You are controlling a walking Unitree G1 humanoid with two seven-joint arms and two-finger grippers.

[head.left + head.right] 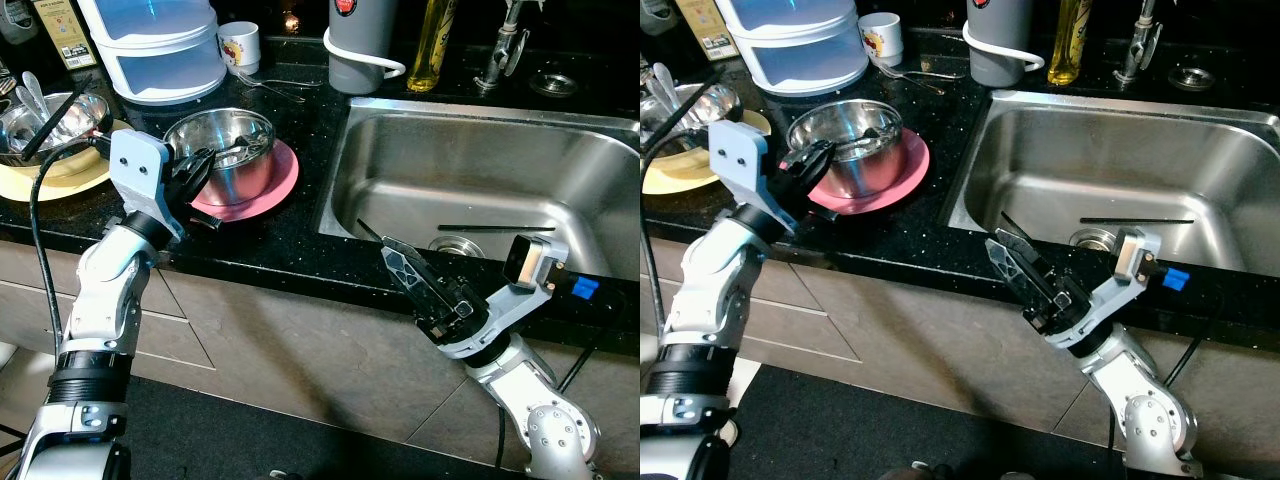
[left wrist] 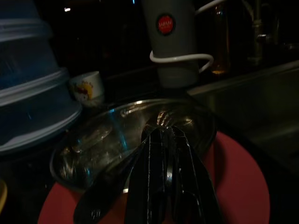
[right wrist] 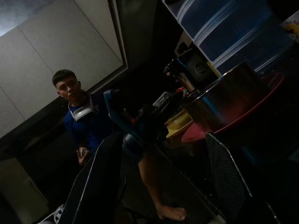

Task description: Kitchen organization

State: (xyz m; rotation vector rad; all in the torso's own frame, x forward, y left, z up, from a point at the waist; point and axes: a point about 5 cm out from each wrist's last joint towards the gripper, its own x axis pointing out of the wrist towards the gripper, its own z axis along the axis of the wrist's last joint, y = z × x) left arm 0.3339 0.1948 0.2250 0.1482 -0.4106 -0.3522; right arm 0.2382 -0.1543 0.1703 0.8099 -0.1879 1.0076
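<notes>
The tidying is judged to be at an early stage: most items are seen spread over the black counter [image 1: 300, 130], and little appears put away.

The sink [image 1: 400, 150] is the largest container; a thin dark stick [image 1: 495, 227] is seen lying near its drain. The stacked white plastic bins [image 1: 160, 45] are placed at the back, their contents not discernible. On the pink plate [image 1: 280, 190] a steel pot [image 1: 225, 150] is set, with cutlery held over its rim. A second steel bowl [image 1: 60, 120] with utensils is rested on a yellow plate [image 1: 50, 180]. A small printed cup [image 1: 240, 45] is stood behind.

The left gripper [image 1: 203, 165] is pressed together on a fork [image 2: 107, 186] at the pot. The right gripper [image 1: 420, 280] is held spread and empty before the sink edge.
</notes>
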